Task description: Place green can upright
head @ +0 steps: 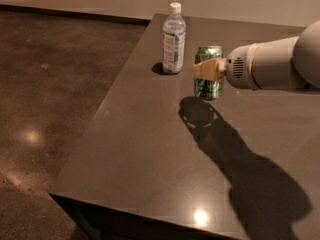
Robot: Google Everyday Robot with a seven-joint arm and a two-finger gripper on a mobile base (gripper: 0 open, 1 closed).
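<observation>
The green can [208, 85] is upright, its silver top rim showing, right of the water bottle. My gripper [206, 69] reaches in from the right and is shut on the can's middle; one tan finger [210, 69] crosses its front. The can appears to hang just above the dark table [150, 149], with its shadow lying on the surface below and in front of it.
A clear plastic water bottle [173, 40] with a white cap stands upright just left of the can, near the table's left edge. My pale arm [275, 61] spans the right side. The floor lies beyond the left edge.
</observation>
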